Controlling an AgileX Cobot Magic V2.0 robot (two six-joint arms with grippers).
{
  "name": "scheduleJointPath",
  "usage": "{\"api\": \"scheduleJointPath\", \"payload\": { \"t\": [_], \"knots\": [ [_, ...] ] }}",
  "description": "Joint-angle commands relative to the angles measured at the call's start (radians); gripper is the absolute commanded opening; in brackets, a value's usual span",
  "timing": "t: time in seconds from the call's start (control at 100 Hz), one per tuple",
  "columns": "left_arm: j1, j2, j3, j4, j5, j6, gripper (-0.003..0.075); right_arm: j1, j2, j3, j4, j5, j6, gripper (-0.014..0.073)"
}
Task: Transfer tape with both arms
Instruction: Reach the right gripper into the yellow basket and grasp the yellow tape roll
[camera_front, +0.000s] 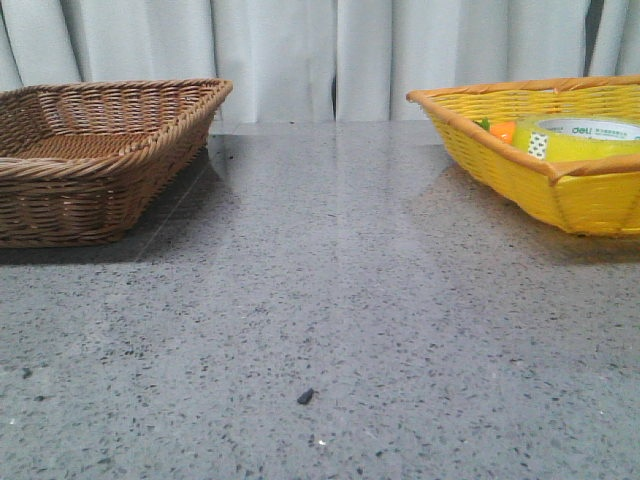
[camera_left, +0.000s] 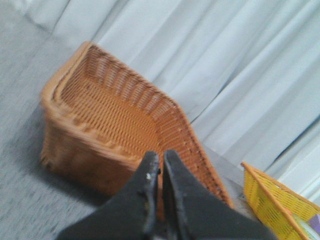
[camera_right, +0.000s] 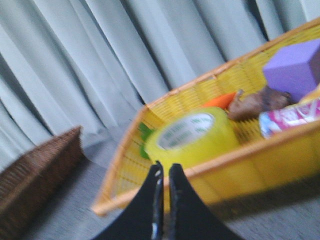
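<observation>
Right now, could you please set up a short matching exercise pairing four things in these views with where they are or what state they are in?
Things:
1. tape
2. brown wicker basket
3. purple block
4. left claw

Descriptions:
A. on the table's left side, nothing visible inside
B. shut, holding nothing
C. lying flat in the yellow basket, beside the orange carrot
D. in the yellow basket, near a brown lump

Pairs: 1-C, 2-A, 3-D, 4-B
</observation>
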Motion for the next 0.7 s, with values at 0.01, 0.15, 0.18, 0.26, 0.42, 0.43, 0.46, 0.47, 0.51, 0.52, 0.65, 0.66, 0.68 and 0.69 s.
{"api": "scheduleJointPath", "payload": {
  "t": [0.01,0.15,0.18,0.26,0.42,0.43,0.46,0.47,0.51,0.52,0.65,0.66,0.68,0.69],
  "knots": [
    [0.004,0.044,-0.123,0.124,0.014,0.002,-0.0020,-0.003,0.027,-0.152,0.011,0.025,0.002,-0.0066],
    [0.004,0.222,-0.323,0.320,0.187,0.002,0.0068,-0.003,0.211,-0.361,-0.095,0.218,0.002,-0.0064],
    [0.004,0.277,-0.362,0.337,0.221,0.002,0.0133,-0.003,0.258,-0.406,-0.118,0.248,0.002,-0.0061],
    [0.004,0.409,-0.472,0.368,0.278,0.002,0.0319,-0.003,0.411,-0.557,-0.139,0.350,-0.023,0.0000],
    [0.004,0.594,-0.632,0.369,0.333,0.002,0.0438,-0.003,0.701,-0.873,-0.139,0.590,-0.110,0.0260],
    [0.004,0.600,-0.637,0.369,0.335,0.002,0.0438,-0.003,0.726,-0.886,-0.139,0.611,-0.112,0.0285],
    [0.004,0.626,-0.654,0.369,0.337,0.002,0.0438,-0.003,0.775,-0.939,-0.139,0.656,-0.121,0.0330],
    [0.004,0.630,-0.662,0.369,0.337,0.002,0.0438,-0.003,0.787,-0.964,-0.139,0.667,-0.126,0.0341],
    [0.004,0.651,-0.676,0.369,0.337,0.002,0.0438,-0.003,0.860,-1.026,-0.139,0.731,-0.133,0.0388],
    [0.004,0.653,-0.682,0.369,0.337,0.002,0.0438,-0.003,0.872,-1.050,-0.139,0.741,-0.133,0.0393],
    [0.004,0.664,-0.692,0.369,0.337,0.002,0.0438,-0.001,1.083,-1.228,-0.139,0.923,-0.133,0.0401],
    [0.004,0.664,-0.692,0.369,0.339,0.002,0.0438,-0.001,1.093,-1.243,-0.139,0.929,-0.133,0.0401],
    [0.004,0.664,-0.692,0.369,0.341,0.002,0.0438,-0.001,1.124,-1.262,-0.139,0.945,-0.133,0.0401],
    [0.004,0.662,-0.692,0.369,0.343,0.002,0.0438,-0.001,1.144,-1.268,-0.139,0.955,-0.133,0.0401]
  ]
}}
